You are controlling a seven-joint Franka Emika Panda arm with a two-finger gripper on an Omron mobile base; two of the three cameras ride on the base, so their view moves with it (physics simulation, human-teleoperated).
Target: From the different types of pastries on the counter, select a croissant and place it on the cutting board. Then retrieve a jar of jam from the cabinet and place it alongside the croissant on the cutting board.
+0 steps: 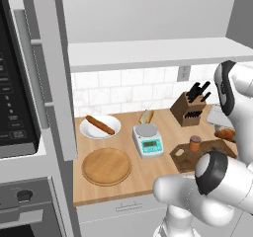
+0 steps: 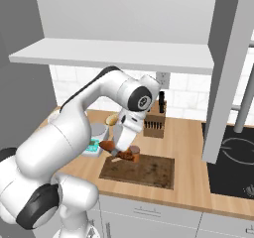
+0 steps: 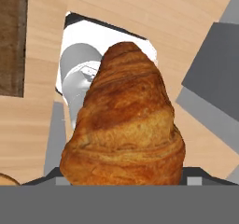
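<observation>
My gripper (image 2: 120, 150) is shut on the golden-brown croissant (image 3: 126, 125), which hangs high above the counter, toward its front edge. The croissant (image 2: 107, 145) hides my fingertips in the hand view. A small reddish-brown jar of jam (image 1: 195, 142) stands at the dark cutting board's back edge. A long stick pastry (image 1: 100, 125) lies on a white plate. A pale bun (image 1: 147, 116) sits behind the scale. The cabinet shelf (image 1: 148, 53) runs above the counter.
A white kitchen scale (image 1: 147, 139) sits to the left of the cutting board. A round wooden plate (image 1: 106, 166) lies front left and a knife block (image 1: 189, 107) stands at the back. The open cabinet door (image 2: 225, 73) hangs right of the board, with a cooktop (image 2: 233, 162) beyond.
</observation>
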